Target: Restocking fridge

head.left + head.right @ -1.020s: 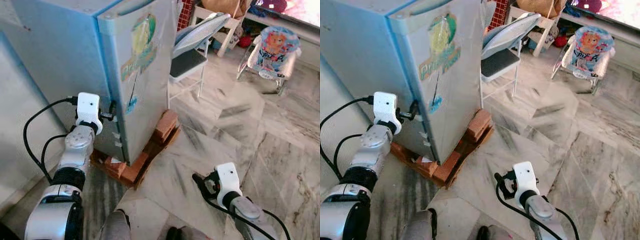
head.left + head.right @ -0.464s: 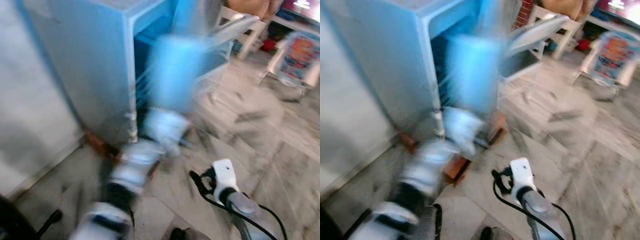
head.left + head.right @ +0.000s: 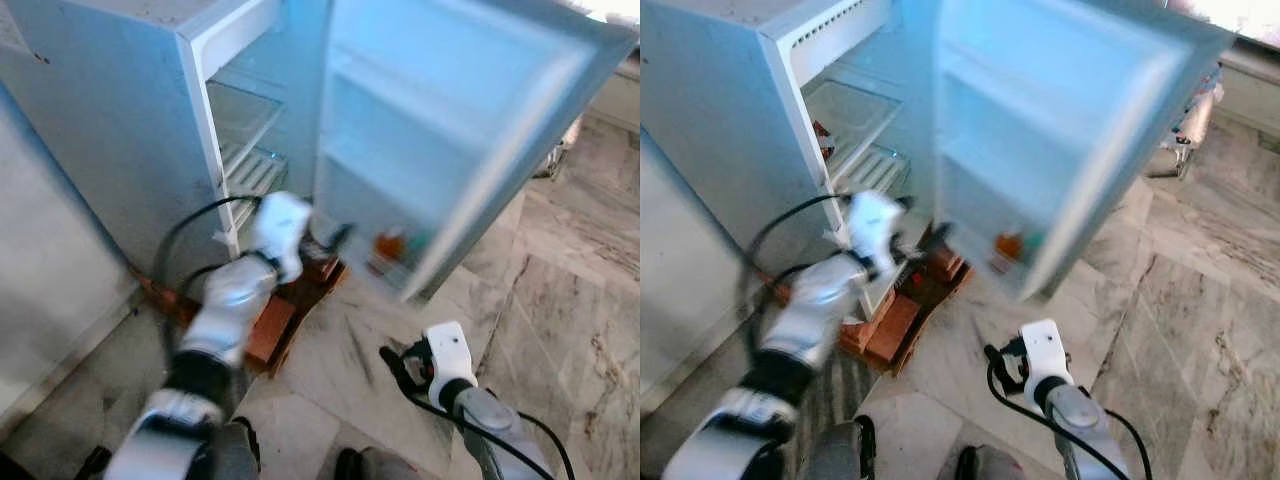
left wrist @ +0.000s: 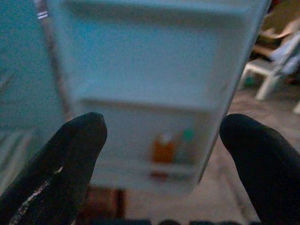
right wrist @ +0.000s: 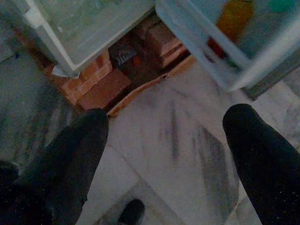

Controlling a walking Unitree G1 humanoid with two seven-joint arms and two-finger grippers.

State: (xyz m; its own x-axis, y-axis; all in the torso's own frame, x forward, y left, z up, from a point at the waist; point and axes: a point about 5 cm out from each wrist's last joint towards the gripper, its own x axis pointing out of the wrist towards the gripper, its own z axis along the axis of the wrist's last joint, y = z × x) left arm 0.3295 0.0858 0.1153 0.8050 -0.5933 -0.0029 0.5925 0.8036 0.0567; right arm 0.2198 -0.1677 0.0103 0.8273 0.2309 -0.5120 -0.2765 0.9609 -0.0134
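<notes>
Two door-shelf bottles (image 3: 392, 244); bricks (image 3: 272, 330) under fridge (image 3: 120, 140); door (image 3: 450, 130) wide open.

I see the light blue fridge (image 3: 120, 130) standing on bricks, its door (image 3: 450, 130) swung wide open.

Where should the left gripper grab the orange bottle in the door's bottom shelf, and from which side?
Probably its upper body or neck, coming straight in from the open inner face of the fridge door. The orange bottle stands upright behind the bottom shelf's low front rail, which covers its base, with a green-capped item close beside it. The left gripper is open and already faces it.
</notes>
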